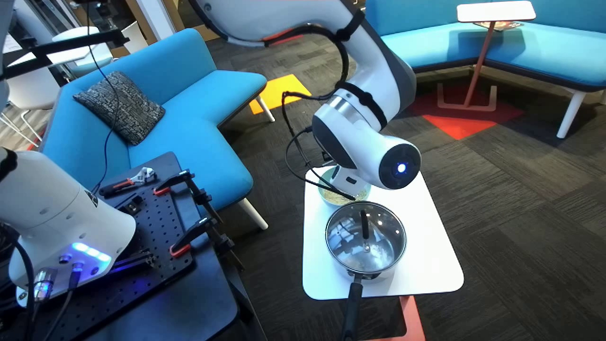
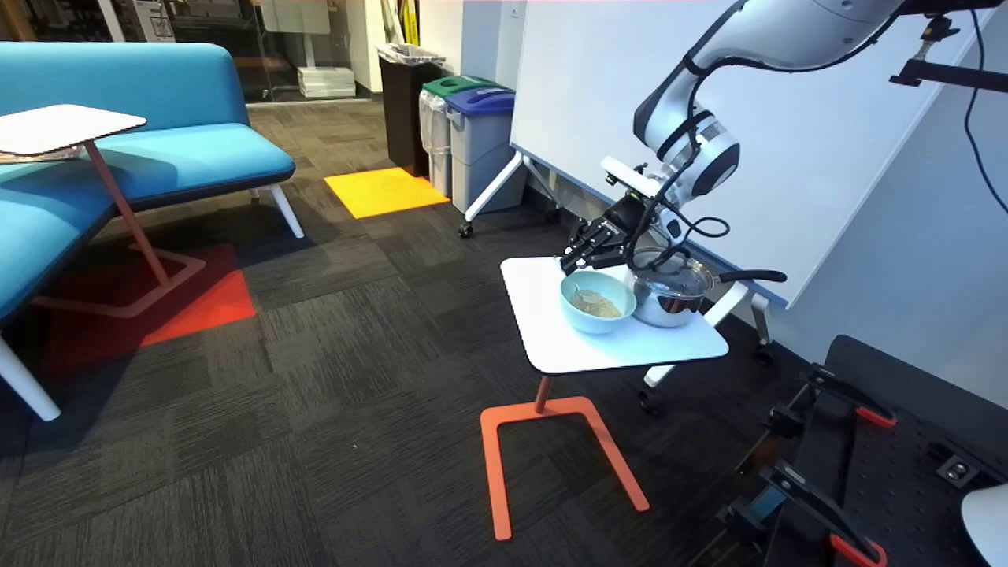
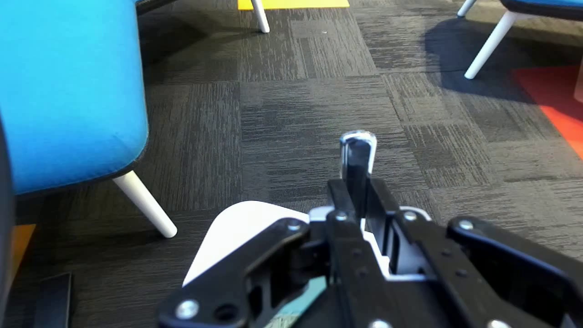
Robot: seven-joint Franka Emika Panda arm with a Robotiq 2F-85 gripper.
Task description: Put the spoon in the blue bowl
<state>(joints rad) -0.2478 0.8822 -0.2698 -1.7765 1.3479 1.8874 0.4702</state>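
Observation:
The blue bowl [image 1: 326,178] stands on the white table [image 1: 431,265] and holds pale grainy stuff. It also shows in an exterior view [image 2: 591,321] and partly in the wrist view [image 3: 306,295], behind the gripper's linkage. My gripper [image 3: 360,189] is shut on a shiny metal spoon [image 3: 358,152], whose end sticks out past the fingertips. In an exterior view my gripper [image 2: 570,263] is tilted low over the table, at the bowl's far rim. A small pale shape shows inside the bowl there; I cannot tell whether it is part of the spoon.
A steel pot [image 1: 365,239] with a glass lid and dark handle stands close beside the bowl; it also shows in an exterior view [image 2: 665,305]. A blue sofa [image 1: 189,142] and a black robot bench [image 1: 156,265] with clamps are near. A whiteboard [image 2: 583,102] stands behind.

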